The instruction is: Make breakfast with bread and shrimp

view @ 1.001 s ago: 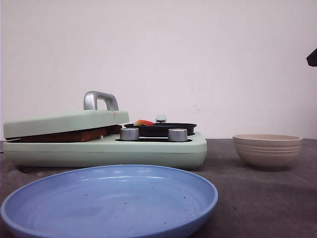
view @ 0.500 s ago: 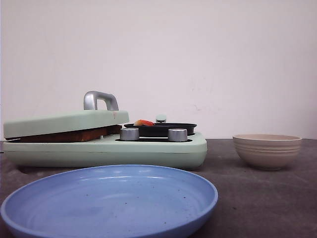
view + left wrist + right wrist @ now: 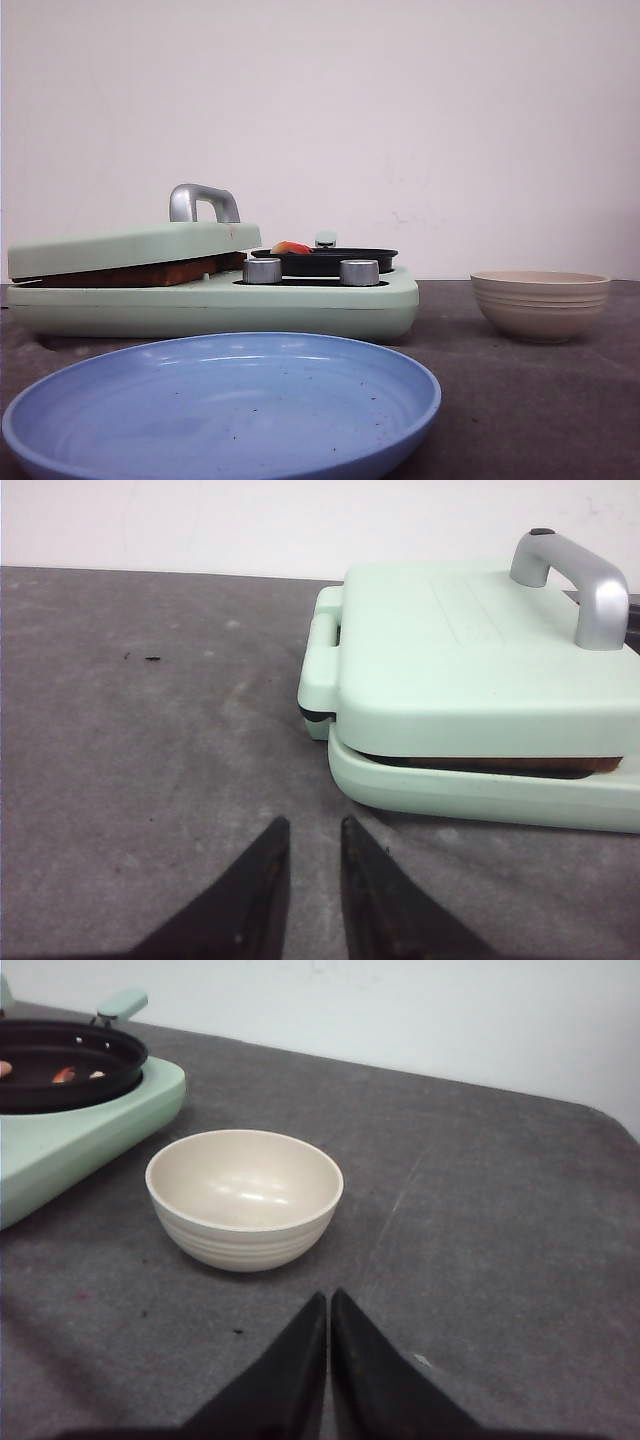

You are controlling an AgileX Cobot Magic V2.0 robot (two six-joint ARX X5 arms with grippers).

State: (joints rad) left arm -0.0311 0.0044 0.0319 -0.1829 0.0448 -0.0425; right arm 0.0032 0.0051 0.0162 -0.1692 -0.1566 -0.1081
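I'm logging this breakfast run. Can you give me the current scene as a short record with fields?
bread: brown edge showing under the closed lid of the green maker
shrimp: in the black pan, pink piece
plate: blue, empty, nearest the camera
bowl: beige, empty, right of the maker
left gripper: jaws slightly apart, holding nothing
right gripper: jaws together, holding nothing
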